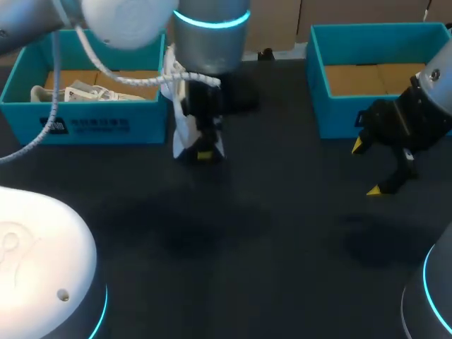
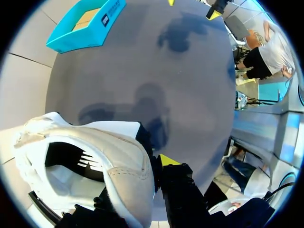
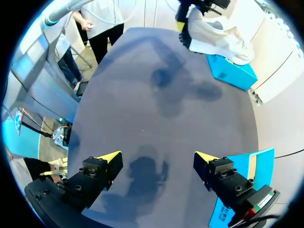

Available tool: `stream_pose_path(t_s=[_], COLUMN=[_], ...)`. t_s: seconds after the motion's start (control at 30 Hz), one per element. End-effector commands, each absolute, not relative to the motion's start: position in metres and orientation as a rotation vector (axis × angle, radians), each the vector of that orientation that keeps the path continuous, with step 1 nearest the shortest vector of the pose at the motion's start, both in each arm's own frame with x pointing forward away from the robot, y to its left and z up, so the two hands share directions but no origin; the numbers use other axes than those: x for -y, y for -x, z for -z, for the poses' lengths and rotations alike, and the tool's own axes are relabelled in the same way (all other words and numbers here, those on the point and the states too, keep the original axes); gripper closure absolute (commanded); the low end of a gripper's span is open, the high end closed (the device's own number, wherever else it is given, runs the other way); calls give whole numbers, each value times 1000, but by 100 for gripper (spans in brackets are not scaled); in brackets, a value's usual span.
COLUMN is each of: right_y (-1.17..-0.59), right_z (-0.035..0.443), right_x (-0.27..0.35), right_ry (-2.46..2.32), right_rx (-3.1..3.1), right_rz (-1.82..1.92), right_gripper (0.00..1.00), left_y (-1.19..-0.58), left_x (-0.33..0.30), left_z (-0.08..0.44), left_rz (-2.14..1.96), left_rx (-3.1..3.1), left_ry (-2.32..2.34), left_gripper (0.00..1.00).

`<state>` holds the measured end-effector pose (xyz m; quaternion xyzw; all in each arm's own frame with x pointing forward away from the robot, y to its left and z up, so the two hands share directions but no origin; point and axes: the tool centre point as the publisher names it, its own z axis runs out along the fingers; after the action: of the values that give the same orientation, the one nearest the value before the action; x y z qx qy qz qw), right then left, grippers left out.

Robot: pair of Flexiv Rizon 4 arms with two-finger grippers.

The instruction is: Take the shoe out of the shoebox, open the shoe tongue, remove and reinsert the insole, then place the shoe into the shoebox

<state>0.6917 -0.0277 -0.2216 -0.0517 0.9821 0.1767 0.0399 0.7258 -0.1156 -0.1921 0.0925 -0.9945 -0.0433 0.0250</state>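
A white shoe (image 1: 188, 134) hangs above the dark table, just to the right of the left blue shoebox (image 1: 85, 120). My left gripper (image 1: 202, 152) is shut on the shoe's collar wall. In the left wrist view one yellow tip sits outside the shoe (image 2: 95, 156) and the other finger is hidden inside its opening, so the left gripper (image 2: 154, 164) pinches the wall. My right gripper (image 1: 367, 169) hangs open over the table in front of the right blue shoebox (image 1: 321, 106), holding nothing. The right wrist view shows the right gripper (image 3: 156, 159) wide apart, with the shoe (image 3: 216, 31) far ahead.
The left shoebox holds another white shoe (image 1: 78, 92) on a cardboard floor. The right shoebox (image 3: 240, 166) lies beside my right gripper's finger, and its cardboard floor (image 1: 374, 78) is bare. Dark table (image 1: 247, 233) spreads between the two arms.
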Motion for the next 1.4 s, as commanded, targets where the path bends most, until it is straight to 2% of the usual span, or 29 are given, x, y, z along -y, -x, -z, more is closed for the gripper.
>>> stream_pose_path(t_s=[0.03,1.4], right_y=[-693,-693], right_z=[223,223], right_x=[27,27], right_ry=[159,159], right_rx=[-3011,-3011], right_rz=[-539,-539], right_gripper=[0,0], left_y=[-742,-857], left_x=[84,-154], left_z=[190,195], left_rz=[43,-25], left_rx=[3067,3086], left_ry=[-294,-391], left_gripper=[100,100])
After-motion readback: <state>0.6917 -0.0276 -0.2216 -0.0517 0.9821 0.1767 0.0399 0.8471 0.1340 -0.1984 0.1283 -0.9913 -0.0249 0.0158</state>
